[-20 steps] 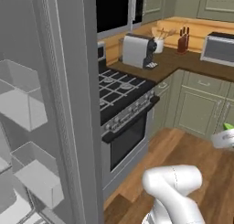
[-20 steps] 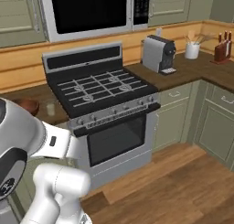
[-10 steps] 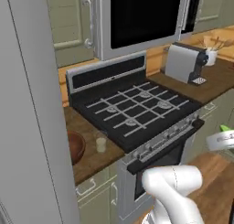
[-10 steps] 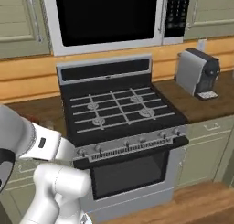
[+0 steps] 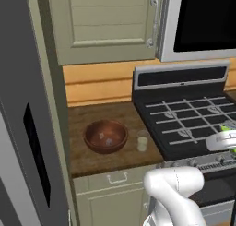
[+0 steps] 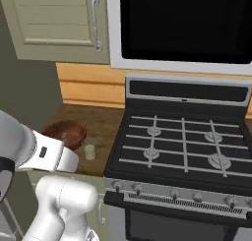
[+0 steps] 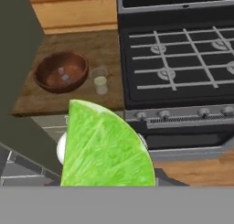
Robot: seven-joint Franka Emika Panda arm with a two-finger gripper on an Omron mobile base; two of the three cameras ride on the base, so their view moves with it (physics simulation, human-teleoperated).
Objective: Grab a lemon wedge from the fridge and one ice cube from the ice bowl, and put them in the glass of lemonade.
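Hand (image 5: 229, 136) sat at the right edge of the left base view, out over the front of the stove (image 6: 182, 151), with a sliver of green showing at it. In the hand view the lemon wedge (image 7: 103, 147) sat right in front of the camera, cut face towards the lens, so I judged the hand was closed on it at a partial opening. Finger tips themselves were hidden behind the wedge.

Ice bowl (image 5: 105, 136) was on the wooden tabletop (image 5: 92, 158) left of the stove, between it and the fridge (image 5: 23, 128) side panel. A couple of pale cubes were visible in the bowl in the hand view. Glass of lemonade (image 5: 143, 140) stood upright just beside the bowl, on the stove side, near but apparently not touching. Hand was well apart from both.

Handling guess:
- The wedge was tiny and light, soft and wet, so likely slippery. Hold across the flat faces, light squeeze only.
- Glass mouth was small and the glass probably tips easily. Release from straight above, no contact with the rim.
- The ice cube would be hard, slick and small. Grip opposite flat faces, and expect it to skate against the bowl wall.

Lemon drop not yet done, ice not yet picked.
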